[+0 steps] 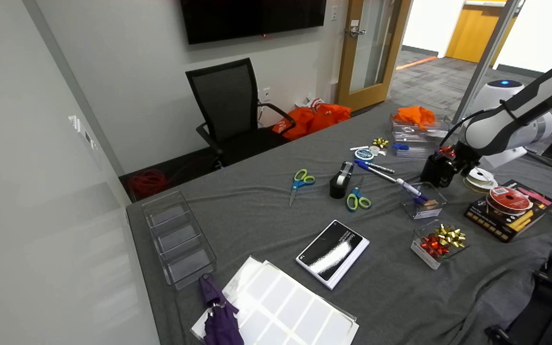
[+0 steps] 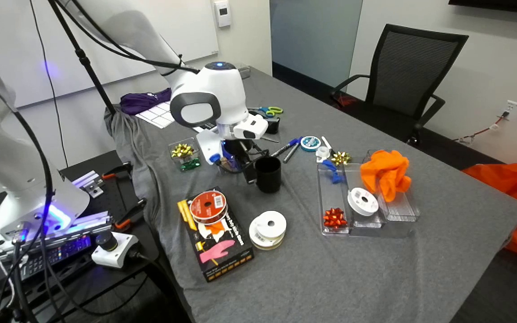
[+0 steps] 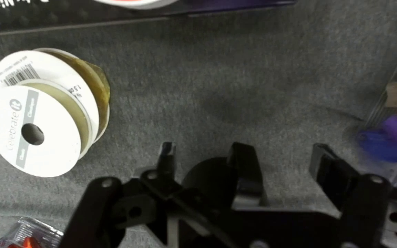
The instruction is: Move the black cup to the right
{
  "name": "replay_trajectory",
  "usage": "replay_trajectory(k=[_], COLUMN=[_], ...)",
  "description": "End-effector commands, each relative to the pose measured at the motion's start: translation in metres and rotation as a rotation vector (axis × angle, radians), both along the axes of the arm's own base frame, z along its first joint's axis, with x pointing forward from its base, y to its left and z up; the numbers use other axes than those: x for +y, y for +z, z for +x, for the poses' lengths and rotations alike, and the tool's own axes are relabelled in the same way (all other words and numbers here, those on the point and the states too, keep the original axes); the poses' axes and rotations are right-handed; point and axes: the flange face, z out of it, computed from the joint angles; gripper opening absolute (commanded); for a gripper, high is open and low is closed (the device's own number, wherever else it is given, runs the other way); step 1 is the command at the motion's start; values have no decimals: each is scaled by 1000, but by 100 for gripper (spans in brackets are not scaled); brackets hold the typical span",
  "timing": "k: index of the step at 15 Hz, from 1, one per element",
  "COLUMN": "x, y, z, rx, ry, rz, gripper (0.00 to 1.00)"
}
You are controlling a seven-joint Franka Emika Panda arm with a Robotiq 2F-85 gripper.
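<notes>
Gripper (image 3: 245, 153): fingers spread apart, black cup (image 3: 207, 175) showing between them in the wrist view; contact cannot be told.
Position of black cup: upright on gray cloth (image 2: 330, 278), near white ribbon spools (image 2: 265, 237).
Black box (image 2: 218, 251): red ribbon spool (image 2: 207, 205) lying on top.

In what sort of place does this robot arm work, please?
Probably an office meeting room: it has a dark wall-mounted screen, a mesh-backed chair and what looks like a whiteboard.
</notes>
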Motion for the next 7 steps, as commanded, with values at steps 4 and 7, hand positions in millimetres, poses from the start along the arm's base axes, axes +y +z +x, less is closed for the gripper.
replay_trajectory(k=[4,7], x=[9,10], y=[69,99], z=[-11,-11], rx=[45,33], ry=[22,7], rz=[110,114], gripper=[100,100])
